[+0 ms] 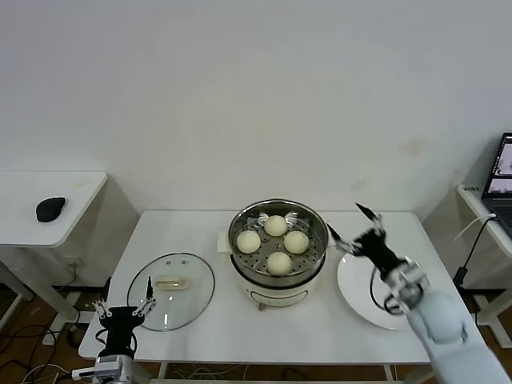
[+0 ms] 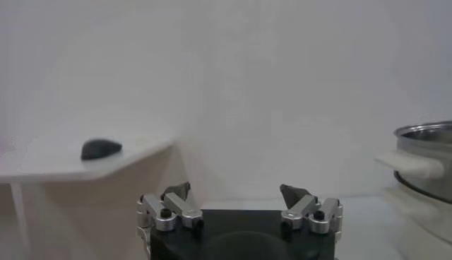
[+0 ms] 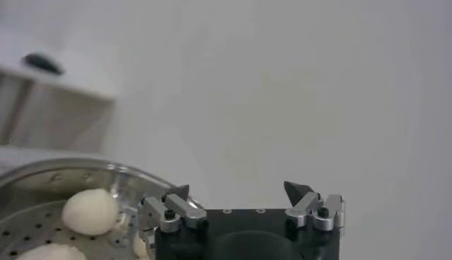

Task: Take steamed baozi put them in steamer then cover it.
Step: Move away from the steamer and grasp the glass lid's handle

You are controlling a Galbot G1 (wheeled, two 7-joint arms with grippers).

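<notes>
Buns (image 1: 272,242), four, sit inside steamer (image 1: 310,274) at frame centre. Lid (image 1: 170,290) lies lower left; plate (image 1: 357,288) right. Right gripper (image 1: 350,227) spread empty beside steamer; left gripper (image 1: 122,308) open, lower left.

Both arms end in a black gripper (image 1: 122,309) with silver knuckles and black screws; the right gripper (image 1: 350,227) trails a black cable over its white forearm.

All four pale baozi (image 1: 277,241) sit in the shiny steamer (image 1: 278,254) just left of my right claw (image 1: 350,229); the glass cover (image 1: 170,290) lies flat beside my left claw (image 1: 122,306).
</notes>
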